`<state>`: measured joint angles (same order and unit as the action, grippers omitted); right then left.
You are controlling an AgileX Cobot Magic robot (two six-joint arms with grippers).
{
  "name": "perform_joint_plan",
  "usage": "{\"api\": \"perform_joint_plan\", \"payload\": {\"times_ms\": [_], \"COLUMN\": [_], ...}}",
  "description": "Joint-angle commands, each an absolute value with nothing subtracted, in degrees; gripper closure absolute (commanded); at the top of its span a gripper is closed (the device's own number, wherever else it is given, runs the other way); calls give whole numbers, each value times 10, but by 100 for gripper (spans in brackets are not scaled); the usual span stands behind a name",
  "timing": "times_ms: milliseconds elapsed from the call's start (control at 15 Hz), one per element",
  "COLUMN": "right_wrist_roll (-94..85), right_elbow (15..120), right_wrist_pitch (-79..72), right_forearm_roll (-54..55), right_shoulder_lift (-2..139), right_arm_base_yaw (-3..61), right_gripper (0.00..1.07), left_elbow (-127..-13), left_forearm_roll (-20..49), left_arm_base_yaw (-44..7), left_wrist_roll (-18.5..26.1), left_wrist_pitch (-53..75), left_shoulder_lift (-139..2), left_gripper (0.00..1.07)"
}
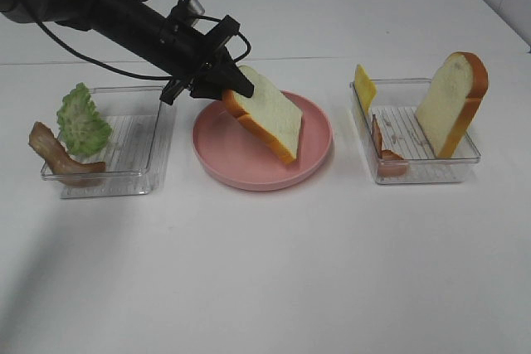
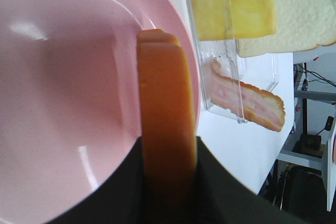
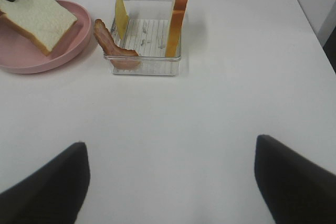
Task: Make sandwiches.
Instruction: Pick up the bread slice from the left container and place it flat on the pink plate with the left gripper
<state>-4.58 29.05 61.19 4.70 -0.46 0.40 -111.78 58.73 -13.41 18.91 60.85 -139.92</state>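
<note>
My left gripper is shut on a white bread slice with orange-brown crust and holds it tilted over the round pink plate. I cannot tell whether its low corner touches the plate. In the left wrist view the crust sits between my left gripper. A second bread slice stands in the right tray with a yellow cheese slice and a bacon strip. Green lettuce and another bacon strip lie in the left tray. My right gripper is open and empty above bare table.
The right wrist view shows the right tray ahead, with bread, cheese and bacon, and the plate beside it. The table's far right edge meets a plain pale surface.
</note>
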Motion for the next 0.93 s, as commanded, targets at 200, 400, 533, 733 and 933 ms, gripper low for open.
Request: {"api": "perform_joint_plan", "payload": {"times_ms": [200,400,533,733,933], "right_wrist_roll": [-49,-49,-49,-49,-49], "right_elbow": [290,290,290,290,290], "right_wrist_pitch": [608,608,608,608,608], "right_forearm_roll": [49,49,49,49,49], "right_shoulder_lift": [-11,-11,-11,-11,-11], "right_arm_base_yaw": [0,0,0,0,0], "right_gripper": [27,27,27,27,27], "left_elbow": [-1119,-1119,-1119,-1119,-1125], "left_forearm_roll": [599,592,591,570,460], "left_arm_base_yaw": [-150,-150,-150,-150,-167], "left_wrist_roll": [190,195,209,236,233], "left_wrist_pitch": [591,595,600,617,612], "left_shoulder_lift": [-1411,-1410,-1410,-1407,-1389], "left_gripper": [91,39,25,25,25]}}
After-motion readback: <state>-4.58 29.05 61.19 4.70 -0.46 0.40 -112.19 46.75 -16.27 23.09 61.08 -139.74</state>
